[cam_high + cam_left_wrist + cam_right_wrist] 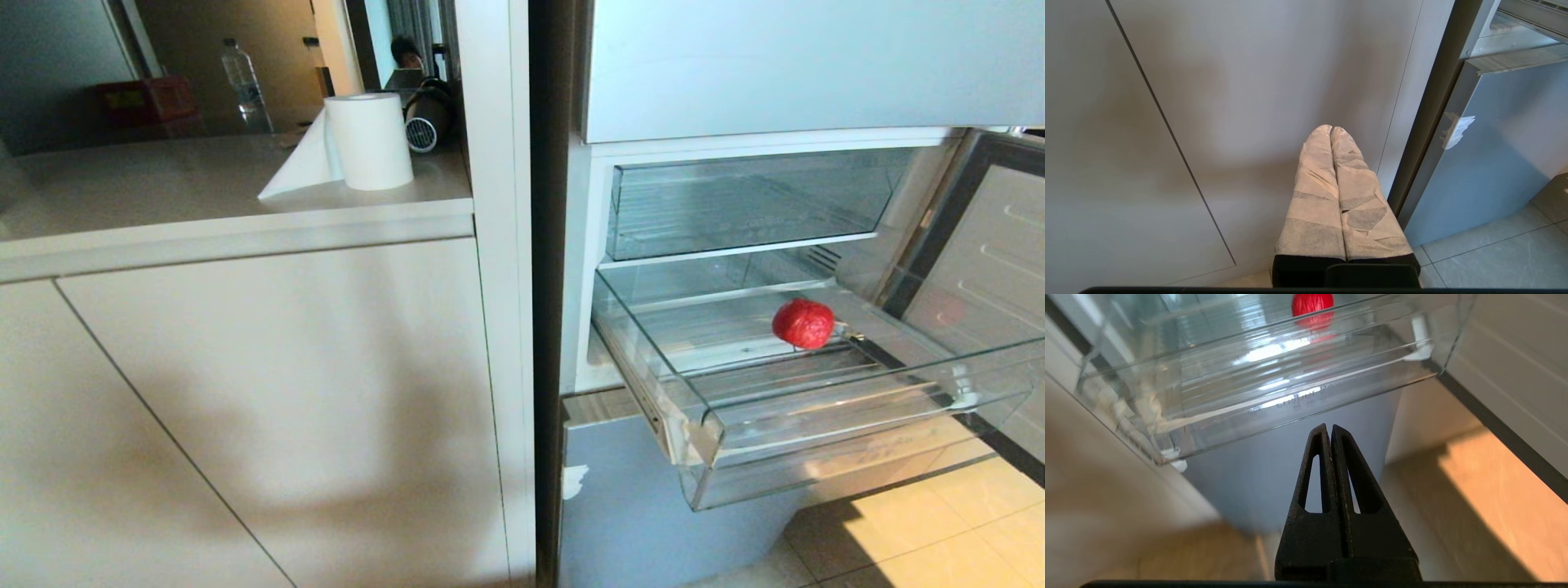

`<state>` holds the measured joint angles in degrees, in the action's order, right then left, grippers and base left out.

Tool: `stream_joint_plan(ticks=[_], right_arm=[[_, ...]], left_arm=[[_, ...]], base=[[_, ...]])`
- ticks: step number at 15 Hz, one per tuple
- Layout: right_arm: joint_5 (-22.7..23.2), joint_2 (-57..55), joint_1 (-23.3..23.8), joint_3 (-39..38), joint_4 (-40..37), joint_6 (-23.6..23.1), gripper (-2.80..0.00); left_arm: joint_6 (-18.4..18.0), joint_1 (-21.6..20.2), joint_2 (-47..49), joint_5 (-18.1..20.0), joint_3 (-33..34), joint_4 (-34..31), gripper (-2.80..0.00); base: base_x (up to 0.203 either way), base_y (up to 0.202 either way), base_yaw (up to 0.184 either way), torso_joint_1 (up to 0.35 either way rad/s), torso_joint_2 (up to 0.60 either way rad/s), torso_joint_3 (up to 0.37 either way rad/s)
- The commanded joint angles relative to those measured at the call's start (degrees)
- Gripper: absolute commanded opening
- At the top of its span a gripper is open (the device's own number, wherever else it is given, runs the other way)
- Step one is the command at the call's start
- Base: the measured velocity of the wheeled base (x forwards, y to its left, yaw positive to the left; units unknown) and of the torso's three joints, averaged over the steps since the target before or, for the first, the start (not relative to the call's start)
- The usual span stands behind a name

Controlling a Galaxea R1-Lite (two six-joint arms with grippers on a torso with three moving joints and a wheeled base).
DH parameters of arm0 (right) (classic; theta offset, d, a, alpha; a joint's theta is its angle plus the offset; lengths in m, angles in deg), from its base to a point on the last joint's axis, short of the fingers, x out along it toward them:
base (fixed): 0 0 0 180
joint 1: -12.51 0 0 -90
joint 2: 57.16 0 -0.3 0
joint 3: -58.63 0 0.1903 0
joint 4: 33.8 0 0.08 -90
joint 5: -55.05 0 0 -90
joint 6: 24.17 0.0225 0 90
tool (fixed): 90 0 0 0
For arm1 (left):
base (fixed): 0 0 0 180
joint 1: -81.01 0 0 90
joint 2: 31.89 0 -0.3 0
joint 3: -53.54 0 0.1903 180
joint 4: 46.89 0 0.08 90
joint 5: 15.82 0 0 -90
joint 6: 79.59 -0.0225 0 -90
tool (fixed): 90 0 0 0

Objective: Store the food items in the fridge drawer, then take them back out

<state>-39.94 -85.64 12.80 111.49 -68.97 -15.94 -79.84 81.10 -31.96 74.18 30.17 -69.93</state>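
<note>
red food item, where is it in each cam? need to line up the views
Head view: the red food item lies on the ribbed floor of the pulled-out fridge drawer, toward its back.
Left wrist view: not in it; only cabinet fronts and the fridge's lower door.
Right wrist view: at the top edge, seen through the drawer's clear front.
Shared landmark: the drawer's stepped front lip.

Glossy red food item (803,323), inside open fridge drawer (816,441)
</note>
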Motion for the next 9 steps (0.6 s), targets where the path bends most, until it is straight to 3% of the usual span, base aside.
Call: stream_joint_plan(ticks=[1, 6, 7, 9], right_arm=[[0.2, -22.9, 0.0, 9.0, -0.7, 0.6, -2.8], [0.3, -52.2, 0.1, 31.5, -3.2, -0.6, -2.8], [0.3, -56.6, 0.2, 35.7, -3.9, -1.5, 0.0], [0.2, -64.1, 0.4, 43.8, -5.8, -2.7, 0.0]], left_arm=[[0.0, 0.0, 0.1, 0.0, 0.1, 0.0, -2.8], [0.0, 0.0, 0.1, 0.0, 0.1, 0.0, -2.8], [0.0, 0.0, 0.1, 0.0, 0.1, 0.0, -2.8], [0.0, 0.0, 0.1, 0.0, 0.1, 0.0, -2.8]], base=[[0.0, 0.0, 0.0, 0.0, 0.0, 0.0], [0.0, 0.0, 0.0, 0.0, 0.0, 0.0], [0.0, 0.0, 0.0, 0.0, 0.0, 0.0], [0.0, 0.0, 0.0, 0.0, 0.0, 0.0]])
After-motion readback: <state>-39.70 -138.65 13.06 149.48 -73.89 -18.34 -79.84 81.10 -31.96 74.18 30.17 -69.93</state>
